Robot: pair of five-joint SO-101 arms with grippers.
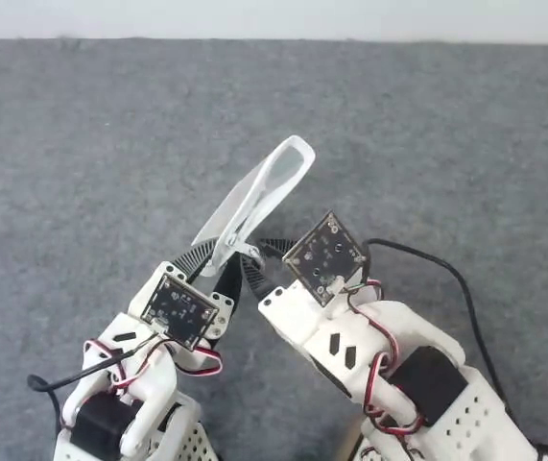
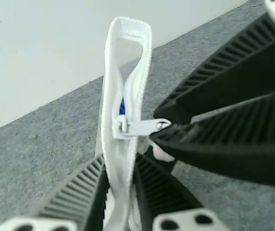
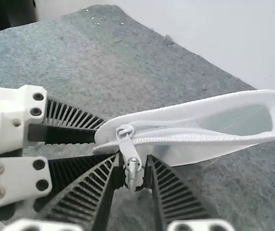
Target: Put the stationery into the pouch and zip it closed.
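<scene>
From the high view, the white see-through zip pouch (image 1: 264, 187) is up in the air over the grey felt table cover (image 1: 82, 144), tilted. The left gripper (image 1: 214, 265) is pinched on its near end, and the right gripper (image 1: 260, 252) is right beside it on the small metal zipper pull (image 1: 247, 252). It looks like the zipping step. The trick is probably for the left arm to hold firm while the right one draws the pull straight along the pouch's top edge toward the far end, with no sideways yank, so the thin tab doesn't slip out. In the left wrist view its ribbed black fingers (image 2: 91, 192) are closed narrow on the pouch's edge. A bit of something blue (image 2: 123, 107) shows inside past the slider (image 2: 122, 127), likely the stationery. In the right wrist view the jaws are only partly shut around the pull, with the slider sitting near the held end. It's honestly hard to tell whether the zip teeth (image 3: 176, 131) past the slider are meshed or apart. The contents are mostly hidden by fabric, and the pouch's held corner is buried between the fingers.
</scene>
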